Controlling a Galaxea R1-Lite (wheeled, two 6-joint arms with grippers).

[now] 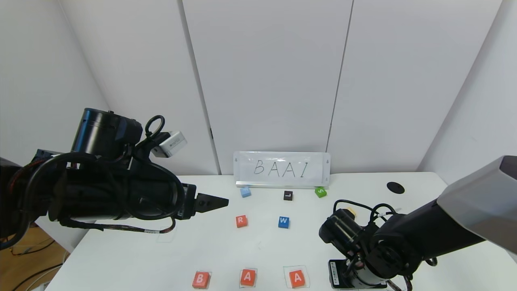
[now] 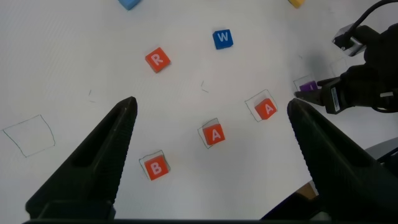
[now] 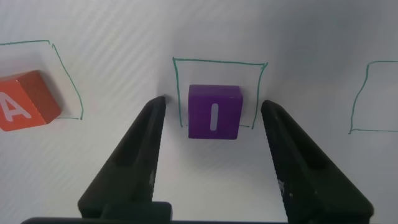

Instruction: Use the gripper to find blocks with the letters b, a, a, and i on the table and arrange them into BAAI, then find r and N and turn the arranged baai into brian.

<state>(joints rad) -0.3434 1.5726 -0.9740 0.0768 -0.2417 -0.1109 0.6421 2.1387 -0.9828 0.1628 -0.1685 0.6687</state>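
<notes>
Right claw (image 3: 211, 115): angled down at tabletop (image 1: 121, 258), fingers spread around purple I block (image 3: 214, 112), gripping nothing.
I block: inside a green square beside the A block (image 3: 22, 109).
Left claw (image 2: 211, 134): raised, wide open, empty.

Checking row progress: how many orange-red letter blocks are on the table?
4: the B, two A blocks in the near row, and the R mid-table. The right arm may hide others.

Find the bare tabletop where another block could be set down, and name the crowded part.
Free: the wide strip between the R block, W block and the front row. Crowded: the front row itself, B, A, A, with the right gripper around the I block.
</notes>
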